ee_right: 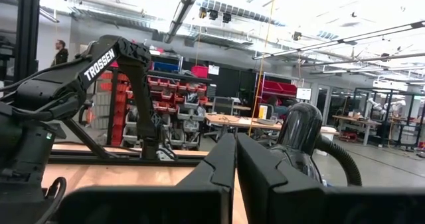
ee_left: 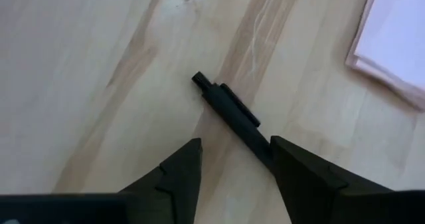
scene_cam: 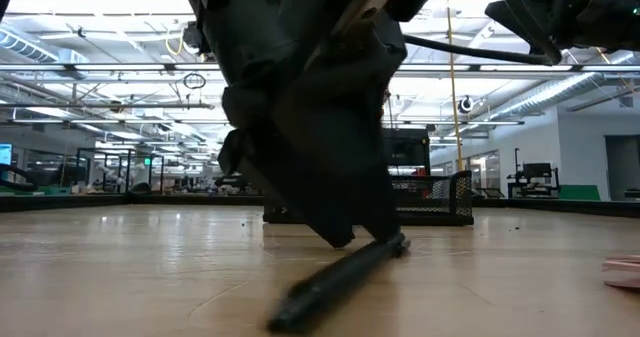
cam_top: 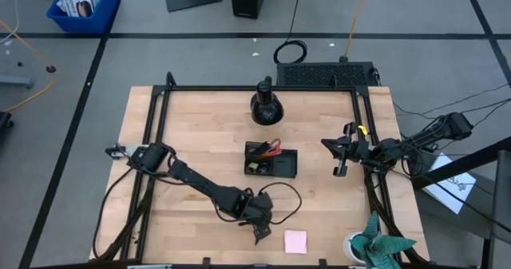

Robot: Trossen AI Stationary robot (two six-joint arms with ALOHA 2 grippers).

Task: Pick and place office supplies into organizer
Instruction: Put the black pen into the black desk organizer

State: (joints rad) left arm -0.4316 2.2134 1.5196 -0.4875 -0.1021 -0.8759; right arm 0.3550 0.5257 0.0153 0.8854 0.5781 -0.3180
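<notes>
While some red and orange things already sit in the small black divided tray (cam_top: 271, 160) mid-table, still two to go: one black pen (ee_left: 232, 113) near the front edge, between the apart left gripper (ee_left: 231, 173) fingers, and one pink square note pad (cam_top: 295, 241) beside it. Right gripper (cam_top: 338, 156) pressed together, waiting by the right edge.

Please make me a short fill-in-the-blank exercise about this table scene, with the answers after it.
1. The left gripper is lowered over a black ____ lying on the table.
2. The sticky-note pad near the left gripper is ____ in colour.
3. The right gripper has its fingers ____.
4. Red handles show inside the black ____ at the table's middle.

Answers: pen; pink; shut; organizer
</notes>
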